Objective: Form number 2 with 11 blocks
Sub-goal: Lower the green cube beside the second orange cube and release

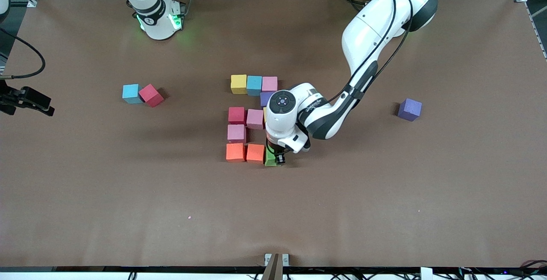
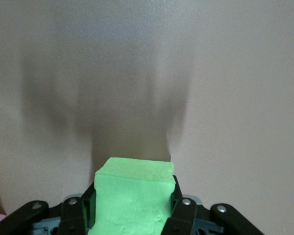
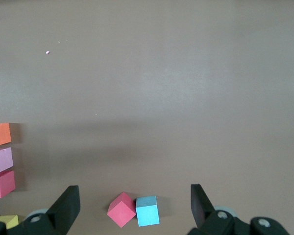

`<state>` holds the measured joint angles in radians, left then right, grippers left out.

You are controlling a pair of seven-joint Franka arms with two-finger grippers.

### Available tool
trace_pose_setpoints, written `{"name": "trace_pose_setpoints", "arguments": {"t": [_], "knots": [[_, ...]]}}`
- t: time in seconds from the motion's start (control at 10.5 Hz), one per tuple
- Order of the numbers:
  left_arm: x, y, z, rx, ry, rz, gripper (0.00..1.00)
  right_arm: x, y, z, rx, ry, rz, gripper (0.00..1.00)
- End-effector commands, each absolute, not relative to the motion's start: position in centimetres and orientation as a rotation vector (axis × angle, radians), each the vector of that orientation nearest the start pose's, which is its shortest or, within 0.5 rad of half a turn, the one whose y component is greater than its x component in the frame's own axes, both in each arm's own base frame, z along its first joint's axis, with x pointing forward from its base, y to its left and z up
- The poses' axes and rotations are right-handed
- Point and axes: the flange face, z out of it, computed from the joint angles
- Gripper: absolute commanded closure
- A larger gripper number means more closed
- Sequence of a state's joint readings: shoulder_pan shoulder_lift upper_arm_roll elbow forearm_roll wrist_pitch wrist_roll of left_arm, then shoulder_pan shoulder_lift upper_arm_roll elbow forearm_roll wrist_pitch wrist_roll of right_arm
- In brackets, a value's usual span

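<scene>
Your left tool grips the green block, right beside the orange block in the middle of the counter. Your right tool waits wide open above the blue block and red block.

High front camera faces robots, wrist cameras look down at table, sharing blocks

Brown table, black cable at the right arm's end.
</scene>
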<state>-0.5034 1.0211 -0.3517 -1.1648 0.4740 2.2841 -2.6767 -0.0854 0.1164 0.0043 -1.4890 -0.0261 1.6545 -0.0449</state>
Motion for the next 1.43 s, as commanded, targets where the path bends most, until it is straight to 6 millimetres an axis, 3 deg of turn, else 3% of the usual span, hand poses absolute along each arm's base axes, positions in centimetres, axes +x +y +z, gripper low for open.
{"name": "trace_pose_setpoints", "arguments": {"t": [0.0,0.1,0.19,0.29,0.67,1.33], "knots": [[58.2,-52.0,18.6,1.907,2.275,0.083,0.64,59.8,-5.1,60.6,-3.164,0.073,-0.083,0.00],[58.2,-52.0,18.6,1.905,2.273,0.082,0.39,59.8,-5.0,60.6,-3.164,0.071,-0.083,0.00],[58.3,-52.1,18.7,1.903,2.263,0.080,0.08,59.8,-5.1,60.6,-3.164,0.073,-0.083,0.00],[58.3,-52.1,18.8,1.905,2.258,0.080,0.00,59.8,-5.0,60.6,-3.164,0.071,-0.083,0.00],[58.4,-52.6,20.0,1.922,2.190,0.074,0.00,59.8,-5.0,60.6,-3.164,0.071,-0.083,0.00],[56.3,-55.0,21.0,1.992,2.108,0.062,0.00,59.8,-5.0,60.7,-3.164,0.071,-0.085,0.00]]}}
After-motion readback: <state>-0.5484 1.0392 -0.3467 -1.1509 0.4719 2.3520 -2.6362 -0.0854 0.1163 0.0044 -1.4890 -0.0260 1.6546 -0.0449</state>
